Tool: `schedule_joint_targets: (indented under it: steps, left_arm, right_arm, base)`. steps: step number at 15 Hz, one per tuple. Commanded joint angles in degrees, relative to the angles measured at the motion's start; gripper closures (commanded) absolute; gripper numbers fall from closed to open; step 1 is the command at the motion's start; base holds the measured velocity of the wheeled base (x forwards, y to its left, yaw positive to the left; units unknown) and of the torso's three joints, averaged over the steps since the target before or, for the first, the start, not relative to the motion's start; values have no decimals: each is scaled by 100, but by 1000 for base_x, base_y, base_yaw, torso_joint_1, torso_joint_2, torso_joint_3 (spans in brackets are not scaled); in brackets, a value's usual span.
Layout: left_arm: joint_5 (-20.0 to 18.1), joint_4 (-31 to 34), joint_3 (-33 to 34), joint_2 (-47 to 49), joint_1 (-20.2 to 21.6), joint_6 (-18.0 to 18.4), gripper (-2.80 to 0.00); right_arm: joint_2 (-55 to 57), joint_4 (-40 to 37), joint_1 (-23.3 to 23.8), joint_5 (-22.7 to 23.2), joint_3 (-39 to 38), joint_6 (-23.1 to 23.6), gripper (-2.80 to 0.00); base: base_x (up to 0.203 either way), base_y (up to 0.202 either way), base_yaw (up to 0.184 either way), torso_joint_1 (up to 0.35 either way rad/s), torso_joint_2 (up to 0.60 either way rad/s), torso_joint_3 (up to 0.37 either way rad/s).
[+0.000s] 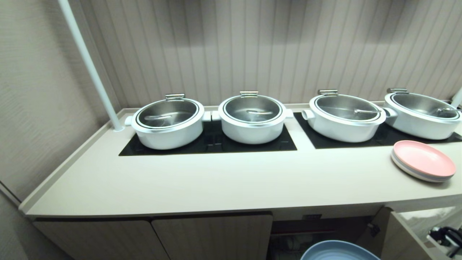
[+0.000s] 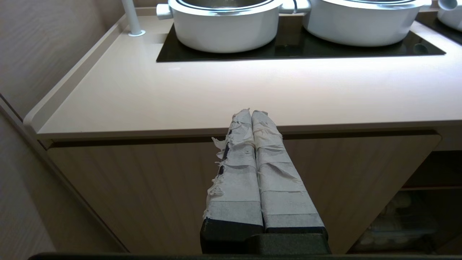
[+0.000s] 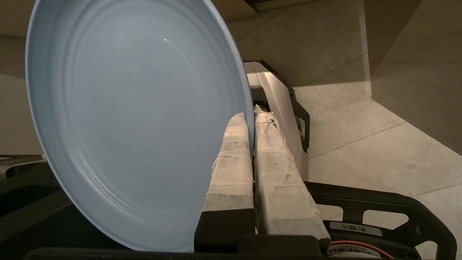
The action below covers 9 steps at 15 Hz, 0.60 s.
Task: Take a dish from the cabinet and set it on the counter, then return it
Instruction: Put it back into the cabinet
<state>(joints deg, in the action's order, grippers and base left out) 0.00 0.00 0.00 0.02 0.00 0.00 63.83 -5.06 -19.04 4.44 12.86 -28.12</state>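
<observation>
My right hand (image 3: pixel 252 113) is clamped on the rim of the dish (image 3: pixel 133 122), one taped finger on each side of the edge. I hold it by the rim because the plate is thin and shallow, so only the edge gives a grip. In the head view the dish (image 1: pixel 339 251) is below the front edge of the table (image 1: pixel 231 180), in front of the open part of the cabinet (image 1: pixel 213 234). In my judgement it must rise above the table edge before I can set it down. My left hand (image 2: pixel 251 112) is pressed shut on nothing, level with the table edge, in front of the closed cabinet door, idle. The stacked plates (image 1: pixel 423 160) stay on the table, at its right end.
</observation>
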Motion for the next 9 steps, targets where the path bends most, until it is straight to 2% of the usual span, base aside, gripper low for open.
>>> schedule_joint_targets:
  steps: [1,9]
  left_arm:
    - [0,0,0,-2,8,0,0]
    - [0,0,0,-2,0,0,0]
  right_arm:
    - [15,-4,6,5,6,-18,0]
    - [68,163,-3,5,6,-18,0]
  base:
    - [0,0,0,0,0,0]
    - [0,0,0,0,0,0]
